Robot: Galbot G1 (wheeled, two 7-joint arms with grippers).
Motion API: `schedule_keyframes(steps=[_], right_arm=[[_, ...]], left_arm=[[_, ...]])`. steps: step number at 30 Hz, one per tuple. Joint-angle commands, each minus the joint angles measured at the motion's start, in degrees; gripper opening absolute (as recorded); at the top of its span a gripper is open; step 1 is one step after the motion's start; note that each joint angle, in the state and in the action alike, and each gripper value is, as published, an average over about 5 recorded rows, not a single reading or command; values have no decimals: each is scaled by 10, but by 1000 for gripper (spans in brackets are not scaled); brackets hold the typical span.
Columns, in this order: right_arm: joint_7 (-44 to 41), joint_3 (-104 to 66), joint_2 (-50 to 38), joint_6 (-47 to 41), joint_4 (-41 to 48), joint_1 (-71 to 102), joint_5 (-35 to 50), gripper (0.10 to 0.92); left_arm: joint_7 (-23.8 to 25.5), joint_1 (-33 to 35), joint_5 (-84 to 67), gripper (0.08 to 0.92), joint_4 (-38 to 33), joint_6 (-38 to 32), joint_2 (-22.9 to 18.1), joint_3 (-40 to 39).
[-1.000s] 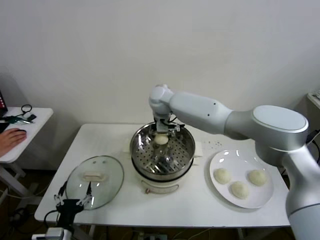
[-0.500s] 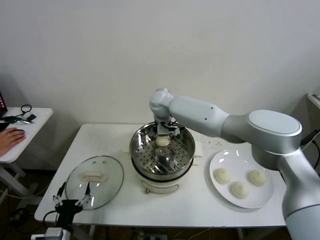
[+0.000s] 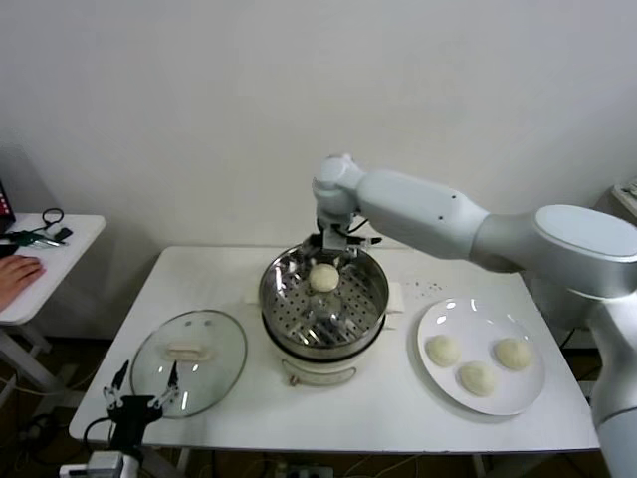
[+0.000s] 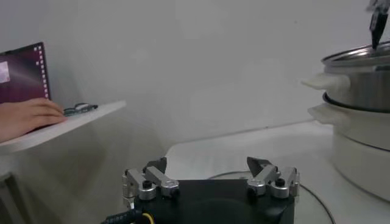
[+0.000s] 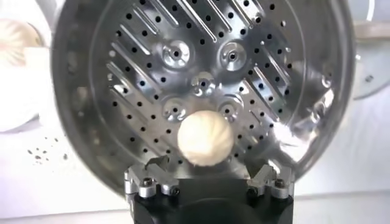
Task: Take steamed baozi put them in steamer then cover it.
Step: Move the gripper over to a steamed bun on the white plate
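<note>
right jaws (image 5: 209,180) spread empty over steamer (image 3: 323,299), one baozi (image 3: 323,278) inside

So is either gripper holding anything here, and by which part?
Nothing is held. The right gripper is open above the shiny steel steamer, clear of the round cream-white baozi on its tray. The left gripper is open too, empty, near the table's front edge.

The white table (image 3: 239,299) carries the steamer (image 3: 323,304), cover (image 3: 189,349) and plate (image 3: 480,357).
</note>
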State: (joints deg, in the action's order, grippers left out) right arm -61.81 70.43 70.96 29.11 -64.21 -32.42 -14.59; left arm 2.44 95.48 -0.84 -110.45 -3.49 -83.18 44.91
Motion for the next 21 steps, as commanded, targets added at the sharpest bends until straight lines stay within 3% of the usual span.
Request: schedule_keyframes(steps=[1, 5, 10, 16, 21], right_arm=[[34, 114, -168, -206, -130, -132, 269, 823], [40, 137, -234, -334, -159, -153, 378, 823], [40, 137, -305, -423, -164, -131, 440, 823], [26, 126, -367, -457, -166, -66, 458, 823], [15, 87, -388, -460, -146, 23, 405, 823]], left_arm=[[1, 4, 12, 823, -11, 0, 1, -6], [1, 3, 15, 823, -18, 2, -3, -15], [1, 5, 21, 823, -22, 3, -7, -25], [-3, 8, 17, 823, -28, 4, -7, -23], [-9, 8, 12, 823, -34, 5, -8, -18]])
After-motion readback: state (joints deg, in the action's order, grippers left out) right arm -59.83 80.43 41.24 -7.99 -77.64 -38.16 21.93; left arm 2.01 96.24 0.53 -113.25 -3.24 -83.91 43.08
